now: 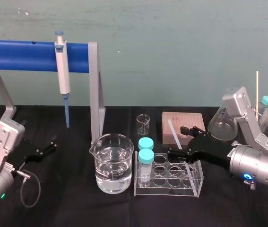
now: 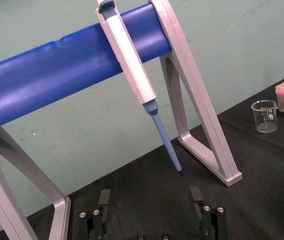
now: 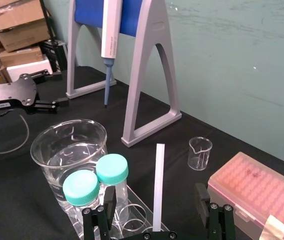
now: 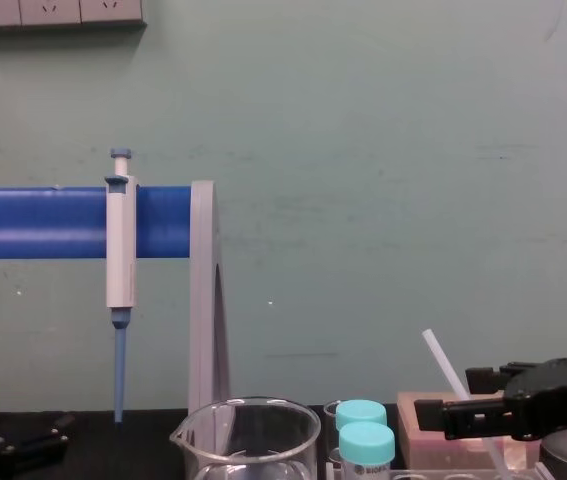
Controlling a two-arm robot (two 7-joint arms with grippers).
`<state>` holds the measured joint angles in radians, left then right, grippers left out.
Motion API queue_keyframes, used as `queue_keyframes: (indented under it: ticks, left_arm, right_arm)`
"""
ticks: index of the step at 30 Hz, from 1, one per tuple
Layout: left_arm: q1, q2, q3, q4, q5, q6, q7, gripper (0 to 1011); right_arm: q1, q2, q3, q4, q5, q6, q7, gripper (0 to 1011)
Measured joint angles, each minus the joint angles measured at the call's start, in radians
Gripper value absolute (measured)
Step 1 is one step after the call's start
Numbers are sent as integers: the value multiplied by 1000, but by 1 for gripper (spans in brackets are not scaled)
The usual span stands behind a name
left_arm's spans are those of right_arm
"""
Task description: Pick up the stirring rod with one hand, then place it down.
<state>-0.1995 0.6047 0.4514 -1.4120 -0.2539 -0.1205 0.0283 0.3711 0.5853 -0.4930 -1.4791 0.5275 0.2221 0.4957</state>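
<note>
Stirring rod [image 1: 174, 134]: thin, straight, translucent white, straw-like, flat-cut end. It sits tilted between the fingers of the right gripper [image 1: 181, 141], over the near left part of the pink tip box [image 1: 193, 122], its lower end in the tube rack [image 1: 171, 190]. In the chest view the rod [image 4: 453, 378] slants up toward the left with its free end raised above the box. Its lower end shows below the gripper, so it is the rack that carries it.

Materials: matte black cloth on the table [image 1: 67, 203]. Large clear glass beaker [image 1: 113, 163] with a spout, part full of clear liquid. Clear acrylic rack with round holes, holding two tubes with smooth teal caps [image 1: 146, 156]. Small empty glass beaker [image 1: 143, 125] behind it. The box top is a grid of pink dimples. Conical glass flask [image 1: 221, 125] is to the right of the box. White-and-blue pipette [image 1: 63, 71] hangs on a glossy blue bar [image 1: 25, 56] with grey metal legs.

Right arm: silver links, reaching in from the right, black blocky gripper level and pointing left over the rack's back edge. In the right wrist view the fingers [image 3: 106, 200] stand wide apart, and the rod [image 3: 158, 185] runs up the middle with a gap on each side, touching neither.

Left gripper [image 1: 48, 147]: low over the cloth at the left, near the stand, fingers [image 2: 103, 199] spread wide with nothing between them
</note>
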Motion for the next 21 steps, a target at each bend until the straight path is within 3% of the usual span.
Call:
queue_keyframes:
  ticks: [15, 21]
  left_arm:
    - [0, 0, 0, 0, 0, 0, 0, 1000]
    - [0, 0, 0, 0, 0, 0, 0, 1000]
  right_arm:
    - [-8, -10, 9, -7, -10, 18, -25, 1000]
    - [-8, -9, 8, -7, -9, 16, -22, 863]
